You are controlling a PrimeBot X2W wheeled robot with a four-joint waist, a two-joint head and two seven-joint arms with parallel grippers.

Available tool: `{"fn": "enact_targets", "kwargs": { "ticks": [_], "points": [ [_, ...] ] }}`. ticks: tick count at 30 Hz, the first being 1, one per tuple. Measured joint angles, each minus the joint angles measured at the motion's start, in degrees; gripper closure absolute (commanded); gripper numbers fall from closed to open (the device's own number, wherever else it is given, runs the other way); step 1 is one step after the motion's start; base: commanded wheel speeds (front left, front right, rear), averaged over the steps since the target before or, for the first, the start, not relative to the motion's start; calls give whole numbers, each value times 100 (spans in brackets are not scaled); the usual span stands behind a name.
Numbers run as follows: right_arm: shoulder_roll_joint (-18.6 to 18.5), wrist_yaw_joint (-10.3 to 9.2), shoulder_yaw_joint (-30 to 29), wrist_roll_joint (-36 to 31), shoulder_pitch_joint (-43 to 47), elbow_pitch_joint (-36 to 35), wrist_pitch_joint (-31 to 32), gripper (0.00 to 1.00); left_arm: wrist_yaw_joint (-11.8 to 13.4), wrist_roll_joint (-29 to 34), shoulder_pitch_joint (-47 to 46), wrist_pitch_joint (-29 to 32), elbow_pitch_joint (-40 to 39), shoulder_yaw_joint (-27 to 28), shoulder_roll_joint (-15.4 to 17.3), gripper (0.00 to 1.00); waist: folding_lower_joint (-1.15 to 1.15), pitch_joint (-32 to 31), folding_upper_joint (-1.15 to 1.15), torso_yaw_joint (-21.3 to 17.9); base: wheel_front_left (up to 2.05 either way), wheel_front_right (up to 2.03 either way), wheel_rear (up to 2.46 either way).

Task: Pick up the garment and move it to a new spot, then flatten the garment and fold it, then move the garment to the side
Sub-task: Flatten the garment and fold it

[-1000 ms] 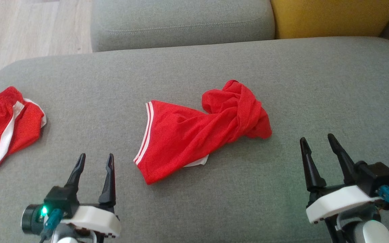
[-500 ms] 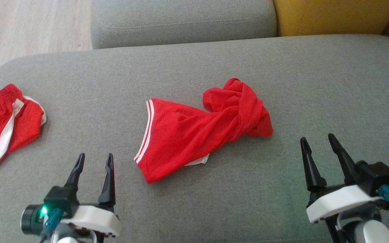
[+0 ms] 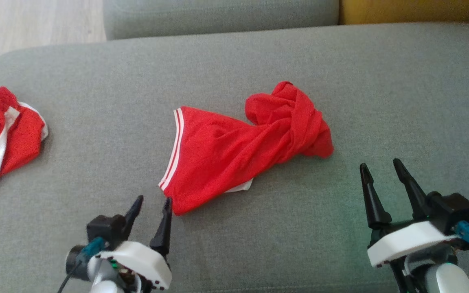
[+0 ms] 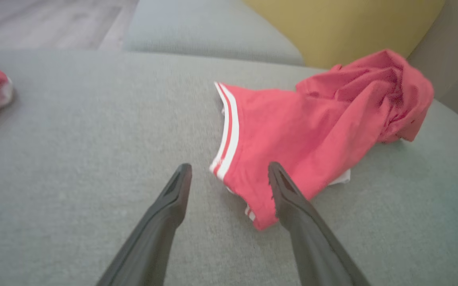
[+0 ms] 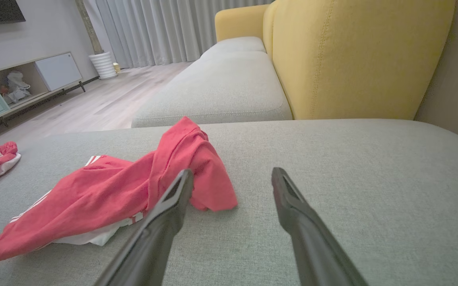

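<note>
You have nothing to read here. No lettering, brand or number can be made out on the red garment [image 3: 226, 154]; its only marking is two plain white stripes along one hem. The grey sofa cushion [image 3: 96, 101] bears none.

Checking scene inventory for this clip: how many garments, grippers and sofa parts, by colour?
Red garments: 2, the middle garment and the left-edge garment
Grippers: 2, left gripper and right gripper
Grey cushions: 2, near cushion and far cushion
Yellow backrest: 1
Total: 7
</note>
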Motion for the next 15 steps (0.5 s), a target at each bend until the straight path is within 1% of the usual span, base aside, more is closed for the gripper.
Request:
{"fn": "enact_targets", "kwargs": {
  "ticks": [4, 7, 8, 9, 10, 11, 14, 15],
  "points": [
    [0, 0, 26, 38, -82, 11, -19, 0, -187, -147, -236, 230, 499, -131, -67, 0, 0, 192, 0, -43, 0, 0, 0],
    [0, 0, 25, 38, -204, 13, -35, 0, -279, -229, -392, 276, 767, -131, -98, 0, 0, 320, 0, -87, 0, 0, 0],
    [0, 0, 20, 38, -258, 18, -49, 0, -370, -315, -496, 278, 891, -133, -121, 0, 0, 393, 0, -114, 0, 0, 0],
    [0, 0, 20, 38, -268, 22, -51, 0, -425, -337, -556, 279, 961, -141, -135, 7, 1, 424, 0, -126, 0, 0, 0],
    [0, 0, 20, 38, -270, 31, -51, 0, -482, -383, -599, 279, 991, -140, -153, 93, 1, 449, 0, -135, 0, 0, 0],
    [0, 0, 18, 38, -270, 38, -52, 0, -521, -422, -641, 279, 1015, -146, -171, 100, 1, 472, 0, -140, 0, 0, 0],
    [0, 0, 12, 41, -281, 62, -59, 0, -635, -512, -728, 277, 1057, -160, -204, 100, 1, 515, 0, -138, 0, 0, 0],
    [0, 0, 8, 52, -293, 77, -65, 0, -637, -495, -744, 244, 1053, -166, -201, 100, 0, 520, 0, -132, 0, 0, 0]
  ]
}}
